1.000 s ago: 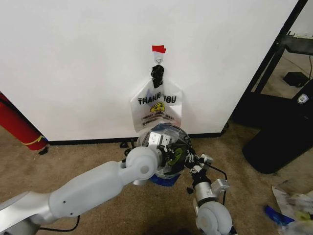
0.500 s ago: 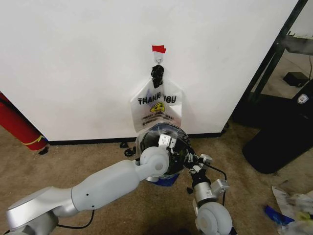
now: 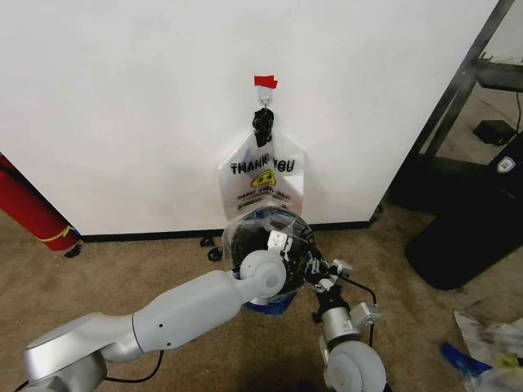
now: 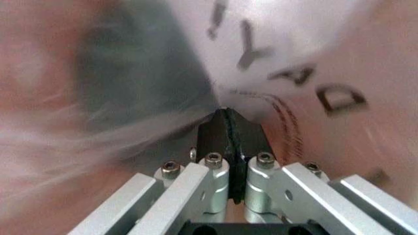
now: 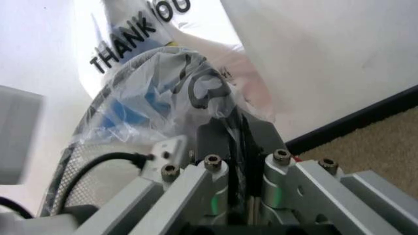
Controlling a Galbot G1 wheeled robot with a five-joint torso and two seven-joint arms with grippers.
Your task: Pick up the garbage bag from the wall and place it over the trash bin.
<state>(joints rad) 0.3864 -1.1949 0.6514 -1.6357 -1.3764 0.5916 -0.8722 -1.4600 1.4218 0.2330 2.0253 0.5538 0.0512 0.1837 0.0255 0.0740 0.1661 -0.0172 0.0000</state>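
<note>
Your left hand (image 3: 288,249) is shut and pushing down on the thin clear plastic garbage bag with blue edges (image 3: 265,219), draped over the small round black trash bin (image 3: 245,237) below the white wall (image 3: 122,106) (a second printed bag (image 3: 263,175) hangs above). Your right hand (image 3: 315,268) clamps the same film.

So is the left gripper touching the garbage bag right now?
Touching. In the left wrist view the left gripper is shut and pressing into the garbage bag, with the clear printed film against the tips of its black pads.
</note>
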